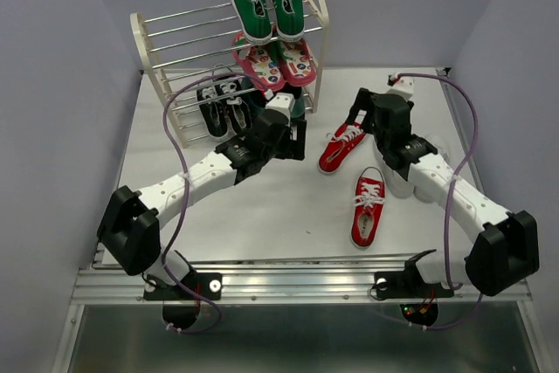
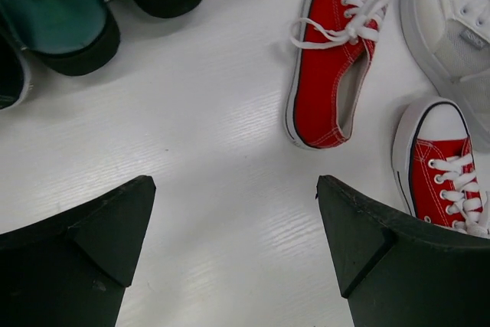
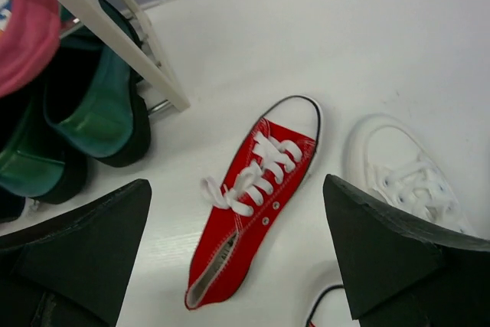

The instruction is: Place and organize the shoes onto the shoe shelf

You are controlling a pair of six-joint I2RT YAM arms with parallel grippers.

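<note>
left pincer [image 2: 233,189] spread over the table [image 2: 214,112], pinching nothing; right pincer [image 3: 237,189] spread above one red shoe [image 3: 230,254] lying mid-frame, shoe shelf [image 3: 107,30] upper left.

Bare table [image 1: 244,224] stretches across the near left, wide enough for a gripper to pass. At centre right the far red shoe [image 1: 341,146] and the near red shoe [image 1: 368,207] lie apart, with a gap between them. White shoes [image 2: 452,28] crowd the right side beneath the right arm [image 1: 437,176]. On the shelf [image 1: 144,50], green sneakers [image 1: 266,4] and pink sandals [image 1: 279,63] fill the right halves of the upper tiers, and the left halves stand free. Black sneakers [image 1: 220,107] block a lower tier's left.
</note>
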